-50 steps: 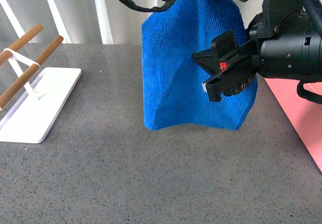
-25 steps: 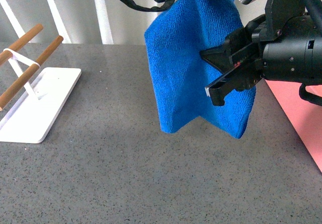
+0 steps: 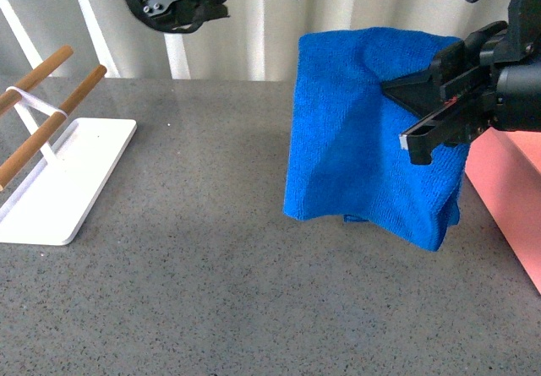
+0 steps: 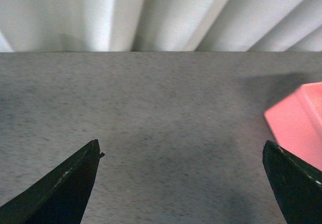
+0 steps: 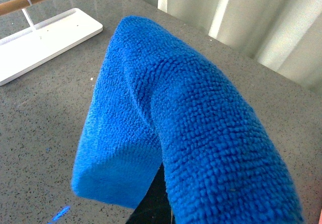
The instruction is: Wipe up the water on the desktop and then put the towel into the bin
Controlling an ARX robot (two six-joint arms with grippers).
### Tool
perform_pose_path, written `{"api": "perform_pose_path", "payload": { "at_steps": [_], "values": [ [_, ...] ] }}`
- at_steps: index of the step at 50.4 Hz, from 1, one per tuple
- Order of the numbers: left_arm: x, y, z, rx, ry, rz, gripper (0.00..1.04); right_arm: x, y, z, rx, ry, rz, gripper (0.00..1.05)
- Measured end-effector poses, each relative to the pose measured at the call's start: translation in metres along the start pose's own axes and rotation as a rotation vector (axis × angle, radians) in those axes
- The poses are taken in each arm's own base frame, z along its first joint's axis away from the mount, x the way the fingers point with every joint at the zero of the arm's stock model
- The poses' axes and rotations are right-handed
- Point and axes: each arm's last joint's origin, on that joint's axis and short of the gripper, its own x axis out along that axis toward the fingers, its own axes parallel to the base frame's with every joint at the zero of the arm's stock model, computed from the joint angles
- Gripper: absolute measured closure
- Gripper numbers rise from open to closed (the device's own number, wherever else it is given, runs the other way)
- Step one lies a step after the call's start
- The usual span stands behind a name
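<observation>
- The right gripper [image 3: 407, 119] is clamped on the towel [image 3: 363, 148]. The cloth hangs from it in a loose fold, with its lower edge clear of the desktop [image 3: 211, 291].
- The left gripper [image 4: 181, 144] is spread wide and holds nothing. It sits high above the desktop, well apart from the towel.
- No puddle or wet streak shows on the desktop in any view, so the wiping part looks finished.
- What is left appears to be the drop. The bin [image 3: 507, 190] lies just beside the right gripper on its outer side, and lower. The towel is not yet over the bin, so a short carry and a release remain.
- Only the front view shows the whole layout: the towel, the bin's edge, and the white tray [image 3: 68, 182] with its rods [image 3: 51, 114], well off on the right gripper's inner side.
- The right wrist view is filled by the towel's fuzzy pile draped close to the lens. The cloth hides the jaws, and only a sliver of the bin is seen there.
- The left wrist view alone shows the left jaws to be empty. A corner of the bin lies past one fingertip, and bare desktop lies below.
</observation>
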Motion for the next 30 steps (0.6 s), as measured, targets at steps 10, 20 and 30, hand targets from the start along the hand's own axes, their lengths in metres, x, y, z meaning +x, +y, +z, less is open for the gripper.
{"api": "perform_pose_path", "payload": {
  "at_steps": [10,20,30],
  "values": [
    [-0.042,0.082,-0.008,0.069,-0.015,0.111,0.07,-0.007,-0.01,-0.008,0.024,0.008,-0.024,1.01],
    [-0.101,0.133,-0.03,0.13,-0.021,0.162,0.07,-0.011,-0.013,-0.015,0.036,0.011,-0.02,1.01],
    [-0.137,0.155,-0.057,0.142,-0.03,0.186,0.07,-0.014,-0.019,-0.018,0.044,0.012,-0.038,1.01]
  ]
}}
